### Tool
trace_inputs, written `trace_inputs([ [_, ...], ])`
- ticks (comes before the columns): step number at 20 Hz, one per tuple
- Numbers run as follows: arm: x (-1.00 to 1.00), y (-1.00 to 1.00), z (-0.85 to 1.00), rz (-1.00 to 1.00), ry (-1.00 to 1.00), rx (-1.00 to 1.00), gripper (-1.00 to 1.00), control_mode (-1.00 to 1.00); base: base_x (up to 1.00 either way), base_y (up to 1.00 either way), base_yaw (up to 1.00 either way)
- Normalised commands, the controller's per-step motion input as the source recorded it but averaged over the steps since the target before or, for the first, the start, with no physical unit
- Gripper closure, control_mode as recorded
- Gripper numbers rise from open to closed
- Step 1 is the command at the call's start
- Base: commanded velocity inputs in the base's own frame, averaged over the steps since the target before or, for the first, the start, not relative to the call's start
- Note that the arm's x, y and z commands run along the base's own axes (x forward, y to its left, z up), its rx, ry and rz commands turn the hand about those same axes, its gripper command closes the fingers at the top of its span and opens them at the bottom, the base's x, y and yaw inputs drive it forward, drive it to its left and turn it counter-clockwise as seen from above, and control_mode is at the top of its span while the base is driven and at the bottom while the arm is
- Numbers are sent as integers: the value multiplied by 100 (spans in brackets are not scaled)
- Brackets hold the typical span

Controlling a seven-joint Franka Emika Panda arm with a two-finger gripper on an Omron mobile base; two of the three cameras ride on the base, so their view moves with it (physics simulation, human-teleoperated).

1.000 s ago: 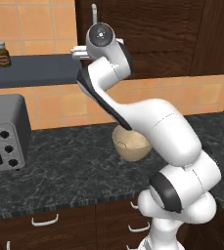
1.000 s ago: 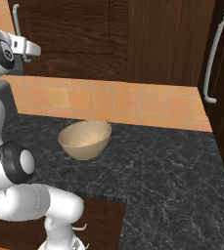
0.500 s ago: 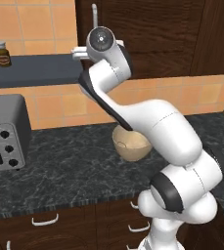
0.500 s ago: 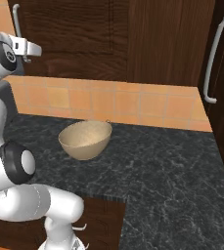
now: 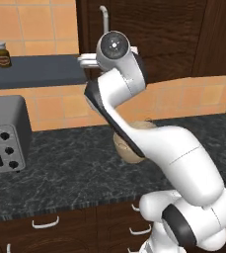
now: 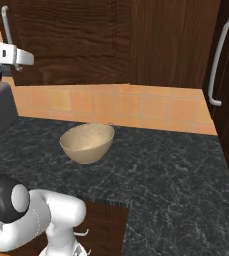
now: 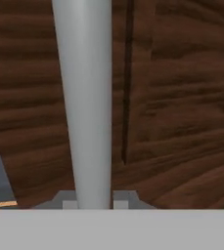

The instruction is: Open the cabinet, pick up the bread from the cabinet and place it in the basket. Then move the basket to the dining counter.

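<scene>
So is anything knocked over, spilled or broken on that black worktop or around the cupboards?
Nothing stands out. The basket sits upright and empty on the black worktop, the cabinet door looks partly open, and the toaster oven stands square against the wall. The gripper straddles the door's silver handle.

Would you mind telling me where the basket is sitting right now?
The basket sits on the black stone worktop below the partly open wall cabinet, left of centre in the right base view; in the left view the arm partly hides it.

Dark brown wood-grain cabinet [image 6: 136,40] with silver bar handle [image 7: 84,97]; tan basket [image 6: 87,142]; black speckled stone counter [image 6: 176,175]; orange tiled wall [image 6: 136,107]; grey toaster oven [image 5: 3,133]
</scene>
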Motion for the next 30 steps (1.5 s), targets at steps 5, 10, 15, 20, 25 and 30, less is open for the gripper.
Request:
trace_inputs([
  [5, -100, -29, 0, 0, 3, 0, 100, -100, 0, 0, 0],
  [10, -100, -33, 0, 0, 4, 0, 100, -100, 0, 0, 0],
  [15, -94, -12, -1, 0, 12, 0, -100, -100, 0, 0, 0],
  [20, -100, 26, -23, 0, 6, -21, -100, -100, 0, 0, 0],
  [25, -29, 100, 0, 0, 0, -74, -100, -100, 0, 0, 0],
  [30, 73, 100, 0, -1, 19, -73, -100, -100, 0, 0, 0],
])
